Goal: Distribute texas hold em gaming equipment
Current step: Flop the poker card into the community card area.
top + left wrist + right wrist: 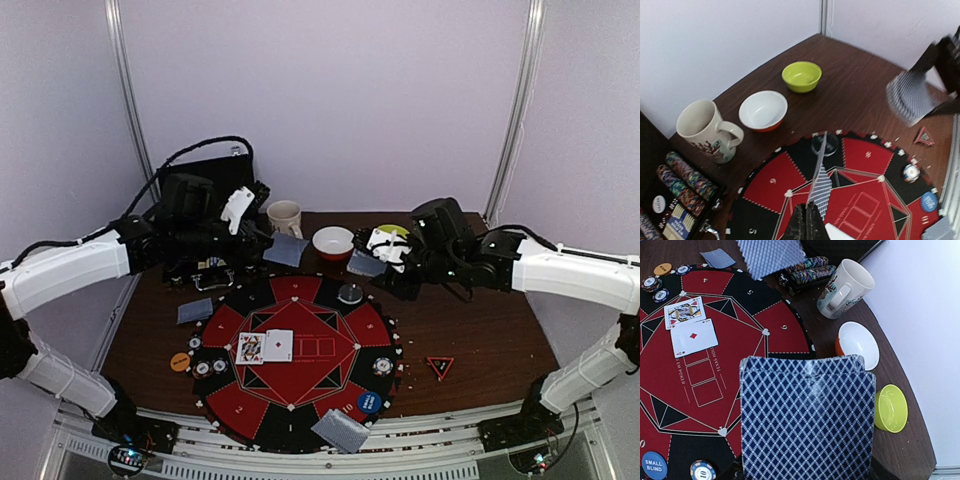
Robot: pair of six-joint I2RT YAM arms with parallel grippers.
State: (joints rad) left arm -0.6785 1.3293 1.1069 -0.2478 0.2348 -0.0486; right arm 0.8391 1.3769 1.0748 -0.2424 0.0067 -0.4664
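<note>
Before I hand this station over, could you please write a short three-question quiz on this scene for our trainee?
1. True or false: the left gripper pinches two cards, and the right gripper holds a stack of cards.
2. How many face-up cards lie on the mat?
3. The blue disc reads: A) dealer, B) small blind, C) big blind.

Key: 1 true; 2 two; 3 B.

Top view looks down from behind both arms; wrist views sit nearer, sharing mat and mug from opposite sides
</note>
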